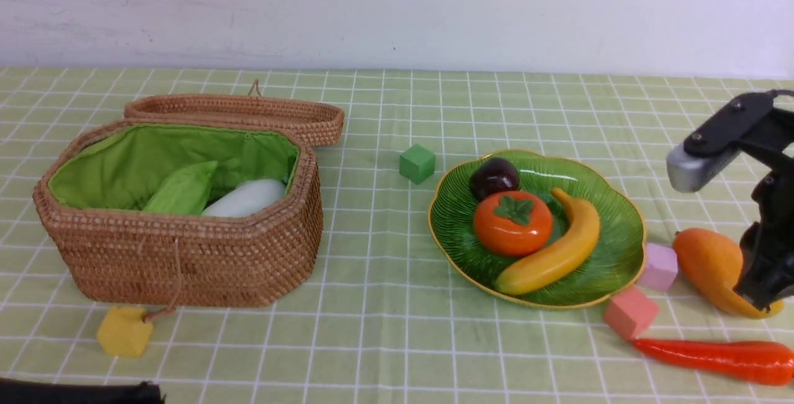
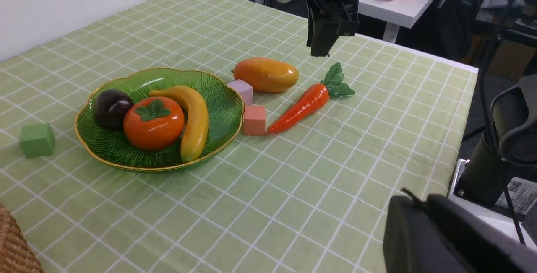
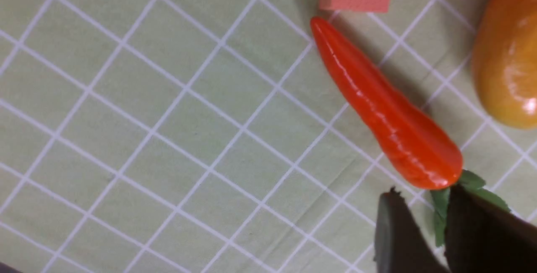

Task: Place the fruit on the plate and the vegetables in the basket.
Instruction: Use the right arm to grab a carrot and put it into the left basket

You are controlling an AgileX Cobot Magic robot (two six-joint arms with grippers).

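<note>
Our right gripper [image 3: 426, 199] hangs, jaws slightly parted and empty, over the leaves of the carrot [image 3: 386, 109] on the counter [image 1: 384, 280]; we judge it must drop, pinch, then reach the basket [image 1: 186, 261]; left gripper [image 2: 419, 206] closed.

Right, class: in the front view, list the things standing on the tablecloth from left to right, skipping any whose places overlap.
wicker basket → green cube → green leaf plate → mango
</note>
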